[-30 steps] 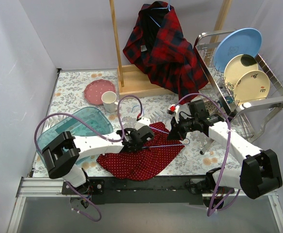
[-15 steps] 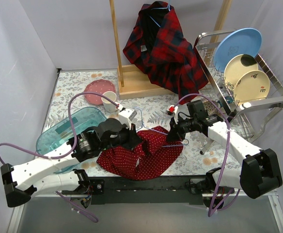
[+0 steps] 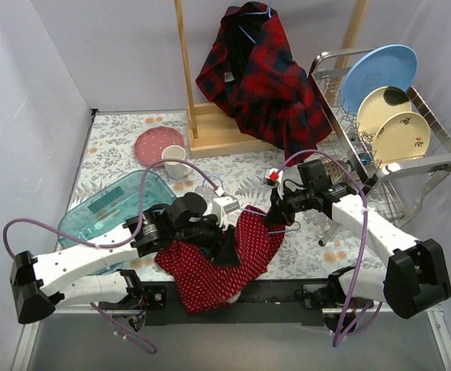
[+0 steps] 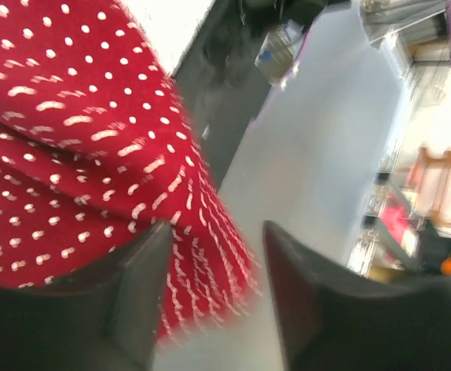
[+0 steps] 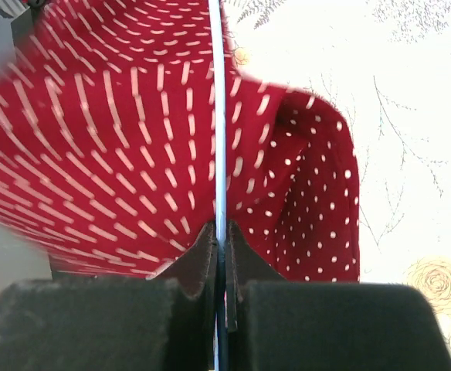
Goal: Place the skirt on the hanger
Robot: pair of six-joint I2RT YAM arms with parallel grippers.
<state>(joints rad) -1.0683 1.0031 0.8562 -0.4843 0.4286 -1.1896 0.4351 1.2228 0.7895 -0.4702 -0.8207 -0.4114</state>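
The skirt (image 3: 210, 270), red with white dots, lies bunched at the table's front and hangs over the near edge. My right gripper (image 3: 274, 216) is shut on the thin pale wire of the hanger (image 5: 218, 116), which runs straight across the skirt (image 5: 117, 131) in the right wrist view, pinched at the right gripper's (image 5: 219, 229) tips. My left gripper (image 3: 227, 249) is high over the middle of the skirt. In the left wrist view the left gripper (image 4: 214, 305) stands open, the skirt's (image 4: 63, 139) blurred hem hanging loose by the left finger (image 4: 133, 301), the jaws not closed on it.
A teal bin (image 3: 106, 207) sits at the left, with a pink plate (image 3: 154, 144) and white cup (image 3: 174, 161) behind it. A wooden rack (image 3: 210, 127) holds a red plaid shirt (image 3: 256, 73). A dish rack (image 3: 411, 166) with plates stands at the right.
The left jaws went from shut to open. The left arm swung towards the near edge, and the skirt was dragged with it and now drapes over that edge. The right gripper kept its grip.
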